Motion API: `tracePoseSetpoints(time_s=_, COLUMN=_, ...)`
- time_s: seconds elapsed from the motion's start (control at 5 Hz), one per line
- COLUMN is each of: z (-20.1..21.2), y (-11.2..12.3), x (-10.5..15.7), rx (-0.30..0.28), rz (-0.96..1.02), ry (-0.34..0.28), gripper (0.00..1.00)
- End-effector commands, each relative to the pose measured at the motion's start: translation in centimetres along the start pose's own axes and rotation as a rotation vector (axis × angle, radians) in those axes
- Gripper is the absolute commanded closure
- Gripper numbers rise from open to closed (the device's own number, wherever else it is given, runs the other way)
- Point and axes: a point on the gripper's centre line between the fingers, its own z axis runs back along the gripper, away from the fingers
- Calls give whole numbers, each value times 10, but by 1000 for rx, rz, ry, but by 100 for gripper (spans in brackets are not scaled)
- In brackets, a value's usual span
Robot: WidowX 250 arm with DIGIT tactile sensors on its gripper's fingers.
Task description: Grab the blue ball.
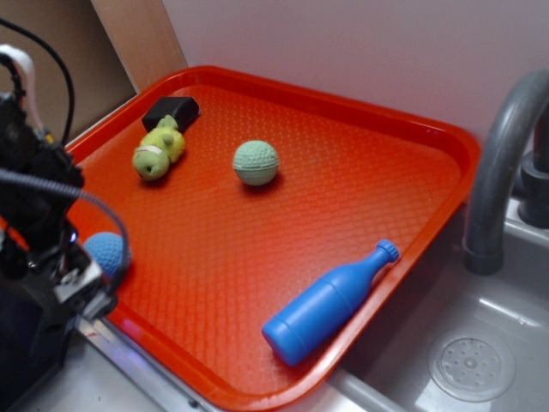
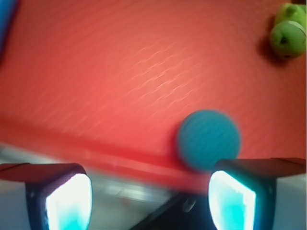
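Observation:
The blue ball point(image 1: 105, 254) lies on the red tray point(image 1: 360, 197) close to its near-left rim, partly hidden behind the arm in the exterior view. In the blurred wrist view the blue ball point(image 2: 209, 140) sits just inside the tray rim, ahead of the right finger. My gripper point(image 2: 148, 201) hangs open over the tray's edge, with nothing between its fingers point(image 2: 232, 199). The ball is outside the gap, up and to the right. In the exterior view the gripper's fingers show at the lower left, beside the blue ball.
On the tray lie a pale green dimpled ball point(image 1: 256, 162), a green plush toy point(image 1: 158, 153) against a black block point(image 1: 170, 112), and a blue plastic bottle point(image 1: 328, 303) near the front rim. A grey faucet point(image 1: 502, 163) and sink drain point(image 1: 471, 366) are to the right.

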Motion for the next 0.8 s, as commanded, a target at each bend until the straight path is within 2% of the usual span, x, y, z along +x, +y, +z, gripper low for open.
tracePoseSetpoints(time_s=0.0, z=-23, y=17, x=16, rx=-85, rz=12, ry=0, gripper=0)
tracePoseSetpoints(time_s=0.2, z=-48, y=9, x=13, rx=-83, rz=-19, ry=41, gripper=0)
tracePoseSetpoints(time_s=0.4, z=-59, y=9, x=6, rx=-63, rz=14, ry=86, gripper=57)
tracePoseSetpoints(time_s=0.6, z=-56, y=10, x=4, rx=-40, rz=32, ry=98, gripper=100)
